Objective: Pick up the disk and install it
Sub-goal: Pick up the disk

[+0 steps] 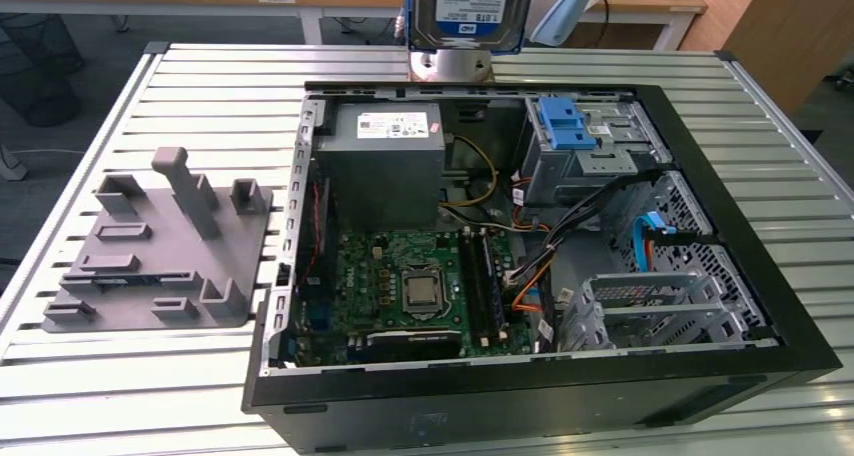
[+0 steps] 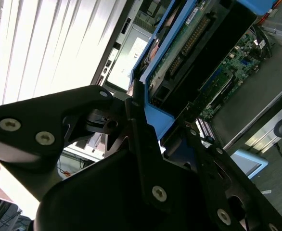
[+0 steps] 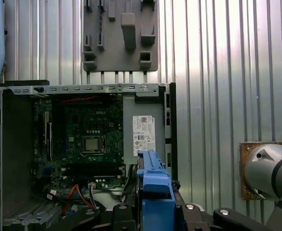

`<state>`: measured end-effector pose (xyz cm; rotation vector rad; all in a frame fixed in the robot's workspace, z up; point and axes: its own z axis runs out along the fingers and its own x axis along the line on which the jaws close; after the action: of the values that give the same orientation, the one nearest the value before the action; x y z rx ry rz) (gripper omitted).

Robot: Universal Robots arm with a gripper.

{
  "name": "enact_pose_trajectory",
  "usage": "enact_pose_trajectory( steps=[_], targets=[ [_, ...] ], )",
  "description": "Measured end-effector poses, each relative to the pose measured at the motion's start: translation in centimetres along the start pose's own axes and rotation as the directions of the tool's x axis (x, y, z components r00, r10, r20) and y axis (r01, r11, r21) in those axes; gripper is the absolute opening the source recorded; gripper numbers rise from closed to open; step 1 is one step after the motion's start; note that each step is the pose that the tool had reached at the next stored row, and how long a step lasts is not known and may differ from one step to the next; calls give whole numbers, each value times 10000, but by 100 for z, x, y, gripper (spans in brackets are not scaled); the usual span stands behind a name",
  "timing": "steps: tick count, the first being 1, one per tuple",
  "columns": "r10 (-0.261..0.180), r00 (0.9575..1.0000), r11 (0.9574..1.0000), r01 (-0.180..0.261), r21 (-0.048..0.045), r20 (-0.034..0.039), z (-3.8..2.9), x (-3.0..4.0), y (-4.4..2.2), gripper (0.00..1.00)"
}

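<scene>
Nearest to me is the slatted metal counter (image 1: 160, 376), which carries everything else. On it lies a black computer case (image 1: 534, 396), its side panel off so the insides face up. Beside the case, toward the exterior view's left, a grey plastic fixture (image 1: 147, 266) with upright posts and slots lies flat on the slats, just apart from the case wall.

Inside the case, a big grey power-supply box (image 1: 387, 166) with a white sticker fills the far corner on the exterior view's left. A green motherboard (image 1: 400, 286) lies nearer to me, its square processor socket bare in the middle. A metal drive cage (image 1: 594, 151) with a blue ridged latch (image 1: 567, 126) on top stands at the far end on the exterior view's right, with bundled cables trailing from it.

The disk (image 1: 470, 11) is up in the air, clear of the case and above its far end. It stands upright over the arm's silver base (image 1: 447, 66), white-and-blue label facing the exterior view. In the second wrist view the claw (image 2: 162, 125) is pinching it, one black finger (image 2: 136, 115) pressed against the blue carrier frame on either side, with the disk's circuit-board face (image 2: 179, 53) showing. In the first wrist view the blue frame (image 3: 154, 178) shows edge-on, over the power-supply end of the case.
</scene>
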<state>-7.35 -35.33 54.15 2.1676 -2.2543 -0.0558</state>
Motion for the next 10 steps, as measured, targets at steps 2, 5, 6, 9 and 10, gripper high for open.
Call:
enact_pose_trajectory(
  steps=[2, 5, 6, 9, 10],
  targets=[
    [0, 10000, 10000, 0, 0, 0, 0, 1, 0, 36],
    [-1, 10000, 10000, 1, 0, 1, 0, 2, 0, 36],
    [0, 10000, 10000, 0, 0, 0, 0, 8, 0, 36],
    [-1, 10000, 10000, 1, 0, 1, 0, 15, 0, 36],
    [-1, 10000, 10000, 1, 0, 1, 0, 15, 0, 36]
  ],
)
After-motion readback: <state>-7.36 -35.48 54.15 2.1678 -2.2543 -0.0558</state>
